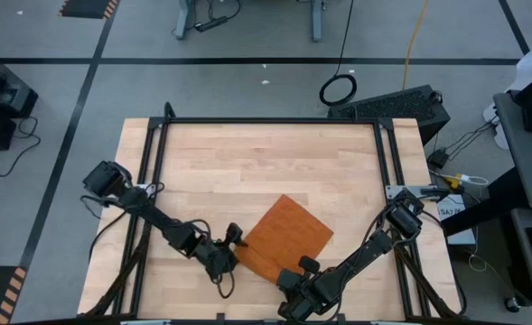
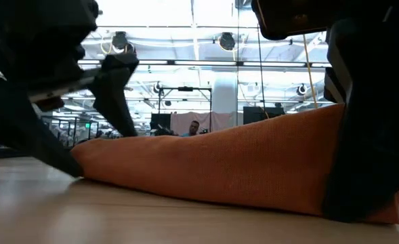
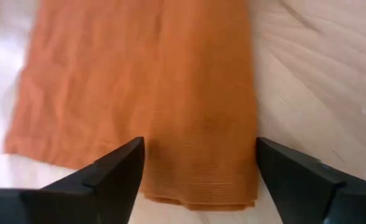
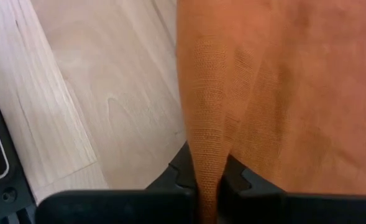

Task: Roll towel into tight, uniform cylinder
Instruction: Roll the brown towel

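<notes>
The rust-orange towel (image 1: 285, 235) lies on the wooden table near its front edge, turned like a diamond. My left gripper (image 1: 236, 240) is open at the towel's left corner. In the left wrist view its two fingers (image 3: 117, 171) stand on either side of a narrow doubled strip of the towel (image 3: 198, 124), and I cannot tell whether they touch it. My right gripper (image 1: 304, 266) is shut on the towel at its near right edge. The low view shows the towel (image 2: 206, 163) rising toward that side. No white tag shows. My right gripper pinches a raised fold of the towel (image 4: 209, 168) between its two fingers, at the near right edge. The fold stands up as a narrow ridge running away from the fingers. That side is lifted (image 2: 314, 125), and the towel slopes down to the table at its left end (image 2: 84, 159).
Black frame rails (image 1: 157, 153) run along the table's left, right and far sides. Bare wood (image 1: 266, 162) lies beyond the towel toward the far edge. Cables hang by the left arm's base (image 1: 112, 185).
</notes>
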You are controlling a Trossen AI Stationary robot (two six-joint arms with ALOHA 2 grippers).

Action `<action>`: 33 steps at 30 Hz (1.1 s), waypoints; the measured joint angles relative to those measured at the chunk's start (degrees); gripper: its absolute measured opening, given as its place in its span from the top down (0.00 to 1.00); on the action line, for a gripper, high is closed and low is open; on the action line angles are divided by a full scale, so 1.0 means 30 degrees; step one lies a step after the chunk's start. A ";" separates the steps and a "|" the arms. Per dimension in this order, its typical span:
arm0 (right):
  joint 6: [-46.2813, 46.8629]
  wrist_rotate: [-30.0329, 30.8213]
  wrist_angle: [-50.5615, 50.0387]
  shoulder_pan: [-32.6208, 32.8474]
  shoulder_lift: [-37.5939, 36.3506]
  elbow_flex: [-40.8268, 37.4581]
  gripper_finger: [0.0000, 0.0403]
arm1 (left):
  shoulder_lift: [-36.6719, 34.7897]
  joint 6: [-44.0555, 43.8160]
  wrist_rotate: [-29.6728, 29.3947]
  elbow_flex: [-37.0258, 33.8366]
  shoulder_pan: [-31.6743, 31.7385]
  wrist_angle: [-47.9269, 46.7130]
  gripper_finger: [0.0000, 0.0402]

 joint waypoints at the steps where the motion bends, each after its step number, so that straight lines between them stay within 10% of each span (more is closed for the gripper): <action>1: -0.0255 0.0000 0.0000 0.0000 0.0002 0.0000 0.98 | 0.0081 0.0155 0.0395 0.0000 0.0181 -0.0023 0.26; 15: -0.5077 0.1189 -0.0270 -0.0537 0.0017 -0.0007 0.98 | -0.0664 -0.2543 0.3574 0.0305 0.2383 -0.4634 0.93; 24: -1.1189 0.1256 0.1053 -0.2687 0.0053 -0.0029 0.98 | -0.2751 -1.1259 0.3153 0.0232 0.0152 -1.0374 0.88; 33: -1.1788 -0.0451 0.1414 -0.2930 -0.0038 -0.0022 0.88 | -0.2777 -1.4601 0.7374 0.0211 -0.1322 -0.8106 0.91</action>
